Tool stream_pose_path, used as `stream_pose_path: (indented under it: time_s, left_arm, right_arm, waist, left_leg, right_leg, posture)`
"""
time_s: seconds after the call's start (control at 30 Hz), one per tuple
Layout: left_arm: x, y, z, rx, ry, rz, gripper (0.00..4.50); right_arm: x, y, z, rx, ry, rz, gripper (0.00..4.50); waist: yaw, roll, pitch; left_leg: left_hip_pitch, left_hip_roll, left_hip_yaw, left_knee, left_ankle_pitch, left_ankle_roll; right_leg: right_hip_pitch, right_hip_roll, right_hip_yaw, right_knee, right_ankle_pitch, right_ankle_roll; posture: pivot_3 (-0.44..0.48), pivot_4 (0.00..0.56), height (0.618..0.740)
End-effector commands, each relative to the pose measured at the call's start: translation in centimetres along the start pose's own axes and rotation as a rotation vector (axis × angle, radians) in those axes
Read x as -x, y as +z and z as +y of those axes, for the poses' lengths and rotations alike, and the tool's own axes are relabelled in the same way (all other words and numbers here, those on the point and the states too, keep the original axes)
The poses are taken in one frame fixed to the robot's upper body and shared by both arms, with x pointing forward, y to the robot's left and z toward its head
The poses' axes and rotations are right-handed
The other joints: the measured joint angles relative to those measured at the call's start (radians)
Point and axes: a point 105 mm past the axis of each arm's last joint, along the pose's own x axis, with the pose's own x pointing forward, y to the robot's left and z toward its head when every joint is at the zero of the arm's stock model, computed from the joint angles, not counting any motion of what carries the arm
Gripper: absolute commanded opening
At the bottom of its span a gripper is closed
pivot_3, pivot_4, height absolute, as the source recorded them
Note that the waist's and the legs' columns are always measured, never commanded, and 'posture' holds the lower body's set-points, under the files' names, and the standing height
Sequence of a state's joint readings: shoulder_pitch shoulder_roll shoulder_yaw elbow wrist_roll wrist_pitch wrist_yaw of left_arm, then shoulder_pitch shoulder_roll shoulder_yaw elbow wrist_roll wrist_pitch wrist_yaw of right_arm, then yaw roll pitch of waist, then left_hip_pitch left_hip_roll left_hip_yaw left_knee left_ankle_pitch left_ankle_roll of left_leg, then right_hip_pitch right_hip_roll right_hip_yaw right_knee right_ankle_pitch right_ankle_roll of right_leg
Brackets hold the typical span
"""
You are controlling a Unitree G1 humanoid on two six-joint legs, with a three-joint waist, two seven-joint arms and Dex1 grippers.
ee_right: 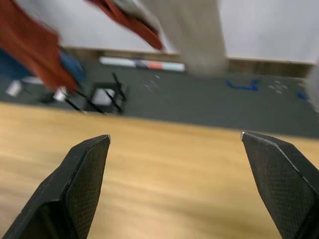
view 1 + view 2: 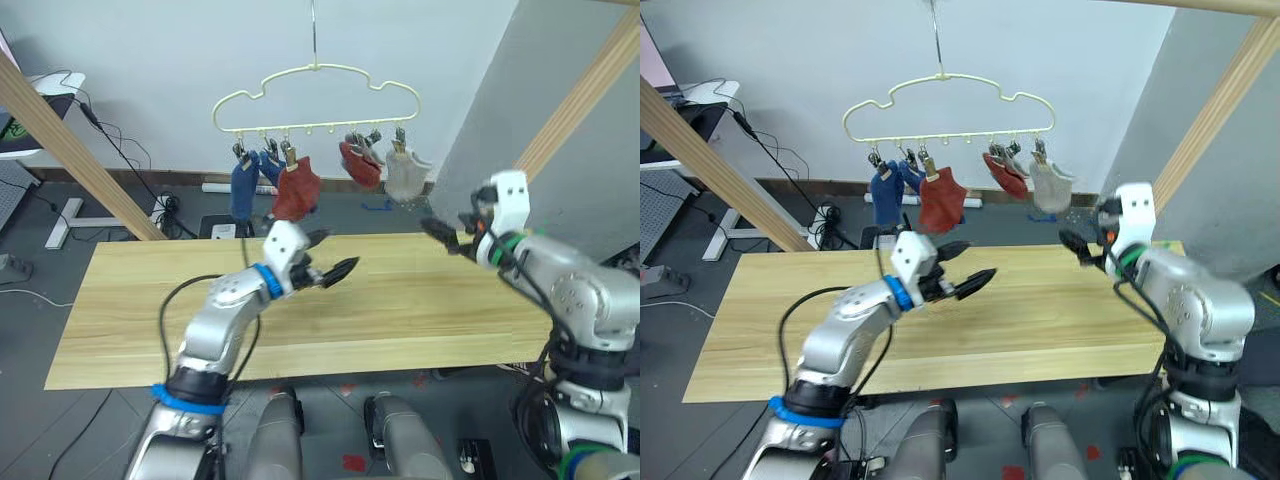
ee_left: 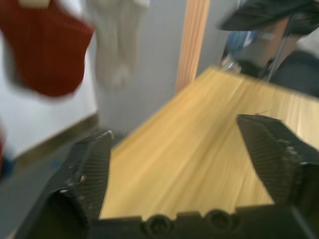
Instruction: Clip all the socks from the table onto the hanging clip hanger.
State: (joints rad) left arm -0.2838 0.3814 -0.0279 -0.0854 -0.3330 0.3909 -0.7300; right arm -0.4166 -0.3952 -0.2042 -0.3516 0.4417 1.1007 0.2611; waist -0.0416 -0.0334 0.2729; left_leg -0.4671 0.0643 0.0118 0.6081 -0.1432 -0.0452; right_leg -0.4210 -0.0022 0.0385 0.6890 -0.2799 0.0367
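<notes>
Wood table [image 2: 420, 320] bare; socks [image 2: 297, 192] all hang clipped on the clip hanger [image 2: 316, 98]. Left gripper [image 2: 335, 272] and right gripper [image 2: 446, 236] fingers wide open, empty. Task looks finished; next, just retract.

Wall: plain pale grey-white wall [image 2: 160, 60] stood behind, with a brown skirting strip [image 2: 130, 178] at its foot.
Floor: dark grey floor [image 2: 30, 300] carried loose black cables [image 2: 120, 150] and a white power strip [image 2: 225, 187].
Frame: square-edged light wooden beams [image 2: 70, 150] slanted at both sides.
Furniture: white-legged desk [image 2: 60, 215] stood far left.
</notes>
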Motion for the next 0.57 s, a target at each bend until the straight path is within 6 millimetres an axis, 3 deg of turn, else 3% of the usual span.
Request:
stream_pose_path:
  time_s: [0.03,0.17,0.33,0.4,0.57]
  left_arm:
    - [4.0,0.1,2.3,0.009,0.156,0.013,4.49]
    - [8.8,-2.9,4.6,0.013,0.361,0.173,4.49]
    - [13.6,-6.3,5.2,-0.007,0.525,0.324,4.49]
    - [14.3,-7.1,5.0,0.011,0.547,0.369,4.49]
    - [13.9,-6.7,5.2,0.028,0.551,0.358,4.49]
  right_arm:
    - [0.9,-0.5,-0.1,0.084,-0.032,-0.077,4.41]
    - [1.5,-3.8,-1.0,0.168,-0.064,-0.019,4.41]
    - [1.8,-5.9,-1.7,0.182,-0.080,0.014,4.41]
    - [1.9,-5.9,-2.0,0.185,-0.087,0.012,4.41]
    - [1.8,-5.9,-2.3,0.172,-0.100,0.004,4.41]
  waist:
    - [0.001,0.000,0.000]
    - [0.010,0.000,0.000]
    - [0.013,0.000,0.000]
    - [0.016,0.000,0.000]
    - [0.035,0.000,0.000]
  left_leg:
    - [0.000,0.000,0.000,0.000,0.000,0.000]
    - [0.000,0.000,0.000,0.001,0.000,0.000]
    - [0.001,0.000,0.003,0.001,0.001,0.000]
    - [0.001,0.000,0.003,0.001,0.001,0.001]
    - [0.001,0.000,0.003,0.001,0.001,0.001]
  right_leg:
    - [0.000,0.000,0.000,0.000,-0.001,0.001]
    - [0.001,-0.001,0.000,-0.001,0.000,0.000]
    - [0.002,-0.002,0.003,-0.007,0.001,-0.002]
    - [0.002,-0.003,0.003,-0.007,0.001,-0.002]
    - [0.002,-0.003,0.002,-0.007,0.002,-0.004]
  posture:
    - [0.014,0.244,0.740]
    - [0.049,0.241,0.740]
    - [0.067,0.232,0.740]
    - [0.086,0.228,0.740]
    - [0.106,0.215,0.740]
